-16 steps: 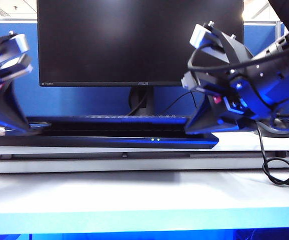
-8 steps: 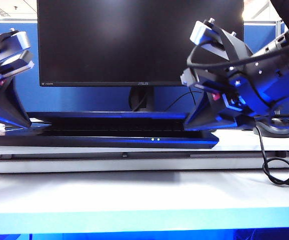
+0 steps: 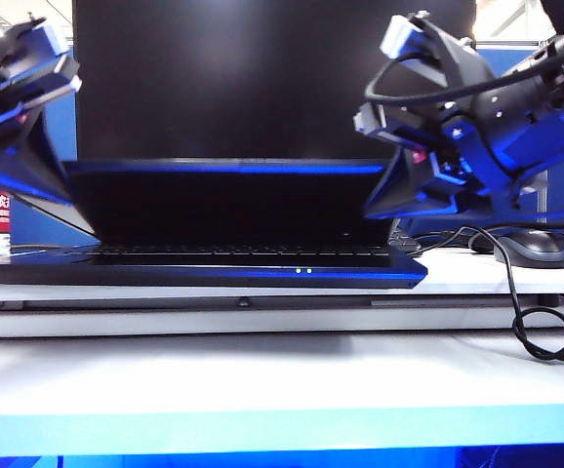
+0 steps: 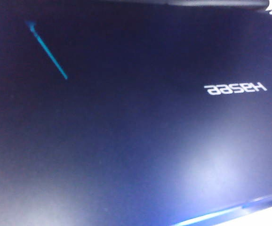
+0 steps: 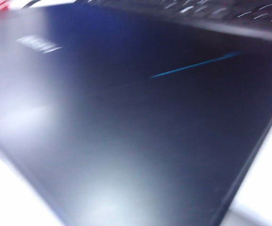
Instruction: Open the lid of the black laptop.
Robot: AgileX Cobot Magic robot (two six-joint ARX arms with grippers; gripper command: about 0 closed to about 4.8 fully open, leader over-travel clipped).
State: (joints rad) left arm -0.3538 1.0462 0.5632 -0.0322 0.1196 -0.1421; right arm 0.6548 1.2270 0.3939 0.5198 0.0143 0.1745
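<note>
Black laptop (image 3: 262,271) — along the front edge of the white table (image 3: 262,380), base flat, two small lights on its front edge; lid (image 3: 233,200) — raised partway off the base and tilted, keyboard showing beneath it; I read "Hasee" on its outer face (image 4: 136,122) in the left wrist view. Left gripper (image 3: 43,185) — at the lid's left end; right gripper (image 3: 384,200) — at its right end; I cannot tell how the jaws of either stand. Monitor (image 3: 262,78) behind the laptop; mouse (image 3: 534,248) near the table's right edge.
</note>
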